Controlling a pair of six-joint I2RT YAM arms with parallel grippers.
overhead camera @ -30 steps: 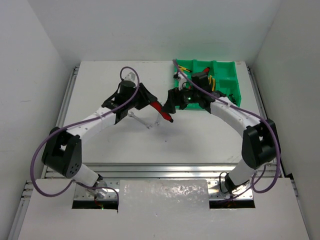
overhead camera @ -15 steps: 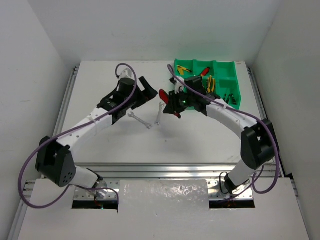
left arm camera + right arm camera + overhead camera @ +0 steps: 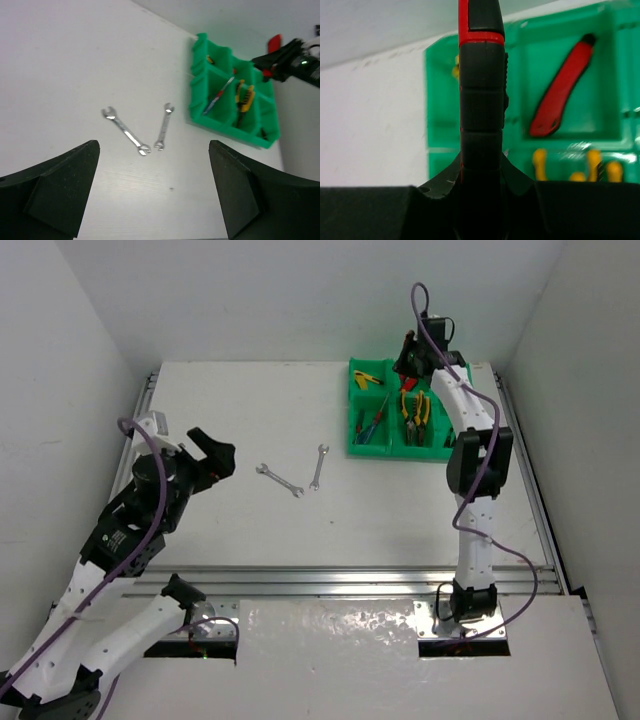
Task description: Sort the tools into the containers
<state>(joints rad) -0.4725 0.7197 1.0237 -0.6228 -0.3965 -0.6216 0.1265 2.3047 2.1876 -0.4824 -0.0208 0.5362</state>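
Note:
My right gripper (image 3: 411, 358) hangs above the far row of the green containers tray (image 3: 380, 451), shut on a black-and-red utility knife (image 3: 481, 90) that points away from the wrist. Below it, a red utility knife (image 3: 562, 90) lies in a far compartment, and yellow pliers handles (image 3: 592, 165) show in the row nearer. Two silver wrenches (image 3: 279, 480) (image 3: 318, 466) lie on the table left of the tray. My left gripper (image 3: 205, 455) stands open and empty at the left, well back from the wrenches (image 3: 126, 131) (image 3: 164, 126).
Screwdrivers (image 3: 372, 425) and pliers (image 3: 412, 408) fill near compartments of the tray. White walls close in the table on three sides. A metal rail (image 3: 330, 580) runs along the near edge by the arm bases.
The red knife passed from my left gripper to my right. The left gripper opened and pulled back to the left. The right arm carried the knife over the tray's far row.

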